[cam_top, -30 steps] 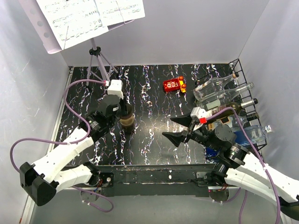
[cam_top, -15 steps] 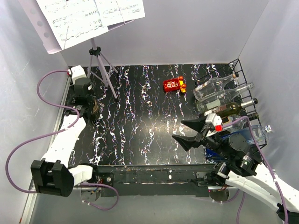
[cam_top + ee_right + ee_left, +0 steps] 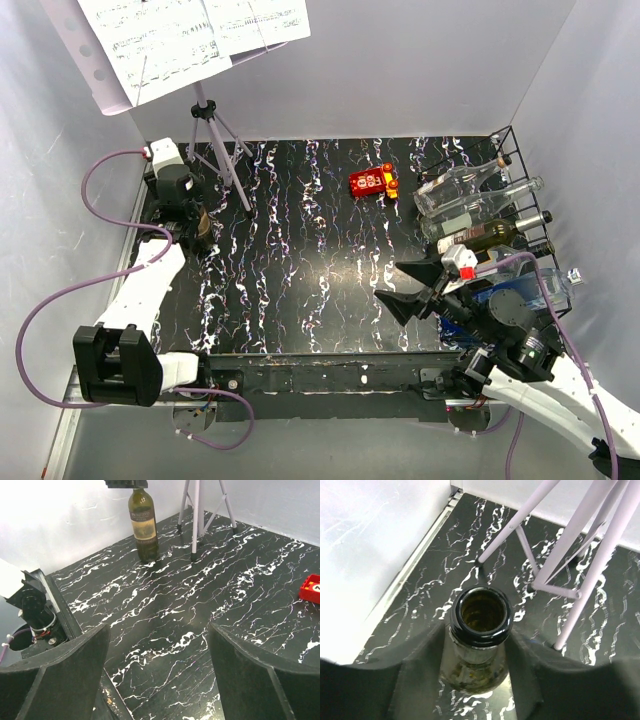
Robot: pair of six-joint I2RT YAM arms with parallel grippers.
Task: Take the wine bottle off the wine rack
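The wine bottle (image 3: 143, 525) stands upright at the far left of the black, white-veined tabletop (image 3: 320, 250), close to the left wall and well apart from the wine rack (image 3: 507, 152), which sits against the right wall. It is a dark green bottle with a pale label and an open mouth. The left pincer (image 3: 478, 656) is opening around its neck, one finger on each side just below the lip, while the base appears to rest on the tabletop. Just beside it, the lilac legs of a music stand (image 3: 214, 140) splay onto the surface. On the rack lie two clear bottles (image 3: 465, 186), a dark bottle (image 3: 492, 235) and a blue one (image 3: 530, 290), necks pointing to the right wall. The right pincer (image 3: 408, 288) hovers near the rack, jaws spread wide and holding nothing. A small red toy (image 3: 372, 181) lies toward the back of the tabletop.
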